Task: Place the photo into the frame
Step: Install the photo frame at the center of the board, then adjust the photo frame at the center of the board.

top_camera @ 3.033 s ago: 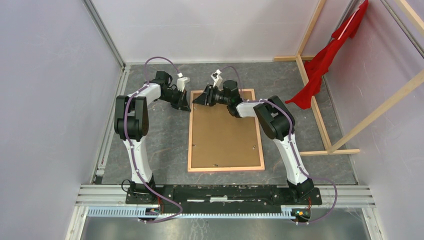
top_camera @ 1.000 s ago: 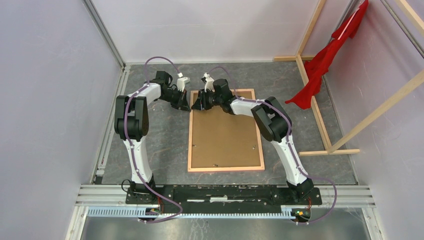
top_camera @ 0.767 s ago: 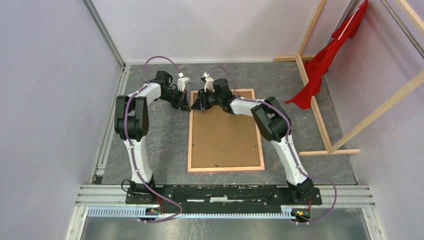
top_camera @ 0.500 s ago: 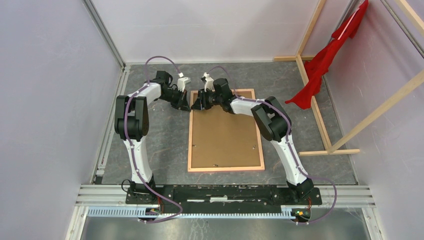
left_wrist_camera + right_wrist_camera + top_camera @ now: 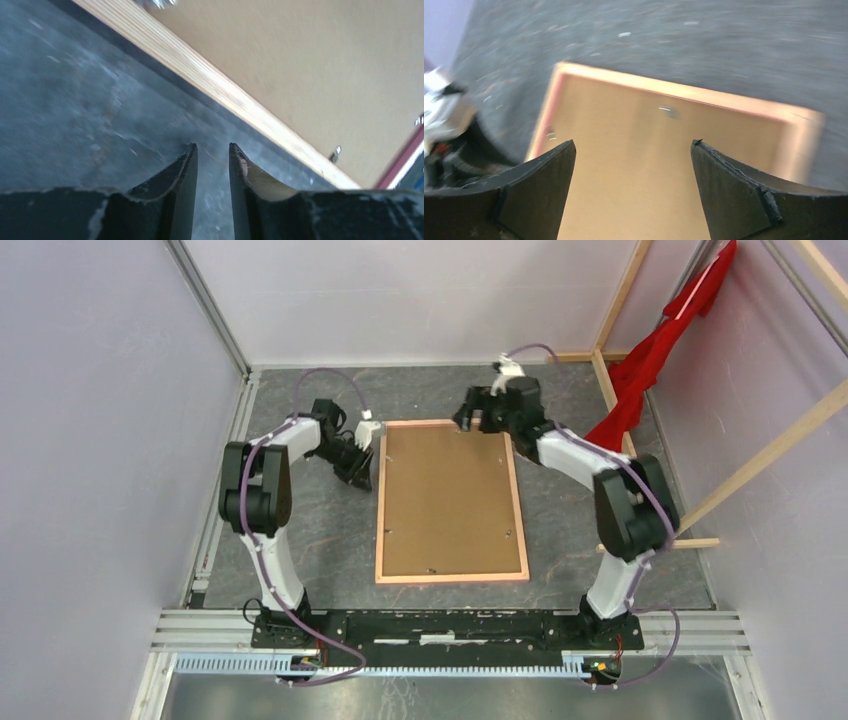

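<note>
Two faces are hidden: the thin rectangular picture frame [image 5: 450, 577] lies flat on the dark grey mottled table [image 5: 320, 540] with its pale tan wooden back up. Of its pink front only a sliver shows, at the right edge of the left wrist view. The photo [image 5: 450, 500] sits inside the tan border and shows just its plain brown hardboard back, the printed side facing down. Both wrist views are blurred, so the small metal clips on the hardboard are hard to make out.

The left gripper [image 5: 360, 468] hangs low over bare table, just beside the frame's left rail near the far-left corner. Its dark fingers [image 5: 185, 170] stand a narrow gap apart, with nothing between them and touching nothing I can see. The left arm [image 5: 262, 490] rises from the near edge, folds at the elbow and reaches inward toward the frame.

Farther back, the right gripper [image 5: 468, 422] hovers over the frame's far rail, right of its middle. Its fingers [image 5: 549, 170] are spread wide and empty, the hardboard visible between them. The right arm [image 5: 628, 510] stands out to the right and stretches left across to that rail.

Beyond, bare wooden beams [image 5: 640, 470] lean by the right wall and a crumpled red cloth [image 5: 650, 360] hangs there, its top cut off by the picture edge.
</note>
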You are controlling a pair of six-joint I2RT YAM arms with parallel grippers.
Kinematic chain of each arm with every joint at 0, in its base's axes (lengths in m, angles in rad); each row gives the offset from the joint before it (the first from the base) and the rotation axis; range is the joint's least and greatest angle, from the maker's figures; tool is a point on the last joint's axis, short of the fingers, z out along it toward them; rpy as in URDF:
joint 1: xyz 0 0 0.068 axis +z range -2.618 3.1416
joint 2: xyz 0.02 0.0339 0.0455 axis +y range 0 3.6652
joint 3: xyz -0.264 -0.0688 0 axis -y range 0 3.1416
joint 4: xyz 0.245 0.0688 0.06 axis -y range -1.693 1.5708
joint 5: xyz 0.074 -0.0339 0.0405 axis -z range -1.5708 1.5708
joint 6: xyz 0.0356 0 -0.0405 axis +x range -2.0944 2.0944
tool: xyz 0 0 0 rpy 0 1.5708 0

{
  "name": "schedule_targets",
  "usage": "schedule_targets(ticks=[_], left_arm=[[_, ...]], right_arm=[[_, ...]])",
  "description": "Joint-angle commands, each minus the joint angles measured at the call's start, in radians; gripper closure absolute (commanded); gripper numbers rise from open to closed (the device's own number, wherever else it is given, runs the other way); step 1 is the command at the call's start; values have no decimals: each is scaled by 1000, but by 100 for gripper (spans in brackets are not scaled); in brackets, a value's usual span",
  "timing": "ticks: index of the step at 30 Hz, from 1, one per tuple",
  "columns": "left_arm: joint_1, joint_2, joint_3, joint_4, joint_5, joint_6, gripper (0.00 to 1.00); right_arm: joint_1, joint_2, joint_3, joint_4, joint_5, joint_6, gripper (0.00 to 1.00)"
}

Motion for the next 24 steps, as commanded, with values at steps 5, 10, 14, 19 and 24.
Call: schedule_targets(ticks=[5, 10, 14, 19, 24], left_arm=[[-75, -195, -241, -5, -163, 169, 62], [-134, -235, -315, 1, -212, 173, 62], [-201, -280, -390, 27, -258, 173, 62], [-279, -288, -418, 44, -279, 154, 62], [-365, -257, -401, 52, -268, 116, 62]], right_arm=[[-145, -311, -427, 21, 328, 27, 7], [-175, -281, -476, 48, 226, 62, 7], [-179, -182, -455, 110, 89, 127, 8], [-148, -43, -323, 140, -25, 189, 7], [-59, 133, -53, 69, -76, 198, 7]])
